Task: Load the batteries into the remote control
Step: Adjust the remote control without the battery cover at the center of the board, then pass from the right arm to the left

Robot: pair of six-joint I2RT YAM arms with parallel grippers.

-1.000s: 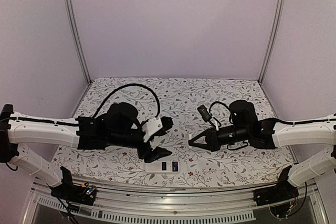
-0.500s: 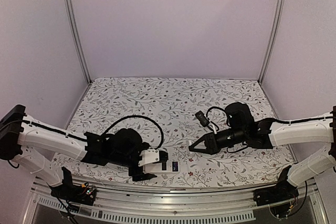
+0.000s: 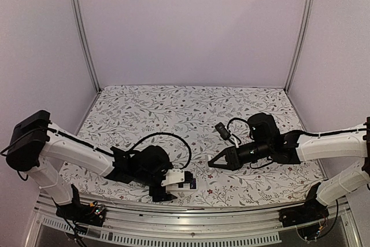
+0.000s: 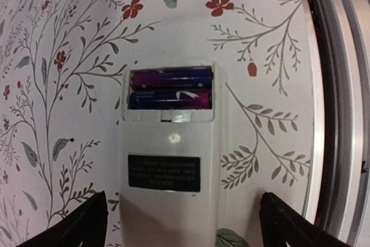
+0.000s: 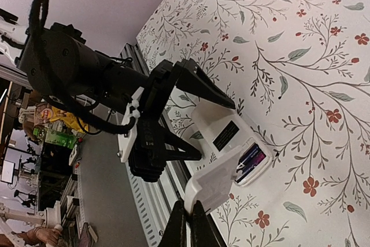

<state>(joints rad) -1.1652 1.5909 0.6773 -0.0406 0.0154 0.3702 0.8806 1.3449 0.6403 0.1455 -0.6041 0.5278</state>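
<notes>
The remote control (image 4: 170,166) lies back-up near the table's front edge, its battery bay open. The two batteries (image 4: 170,88) lie side by side in the bay. My left gripper (image 4: 184,224) is open, one finger on each side of the remote's closed end, without touching it. In the top view the remote (image 3: 186,184) sits just right of my left gripper (image 3: 172,184). My right gripper (image 5: 186,218) is shut on a white battery cover (image 5: 222,177) and holds it above the table, right of the remote (image 5: 228,131). It also shows in the top view (image 3: 209,165).
The metal rail (image 4: 341,114) of the table's front edge runs right beside the remote. The table is covered by a floral cloth (image 3: 191,108). A black cable loops over my left arm (image 3: 156,140).
My left arm has swung down toward the front edge and its open gripper has come around the remote's end. My right gripper shifted slightly lower and left, then held still with the cover.
</notes>
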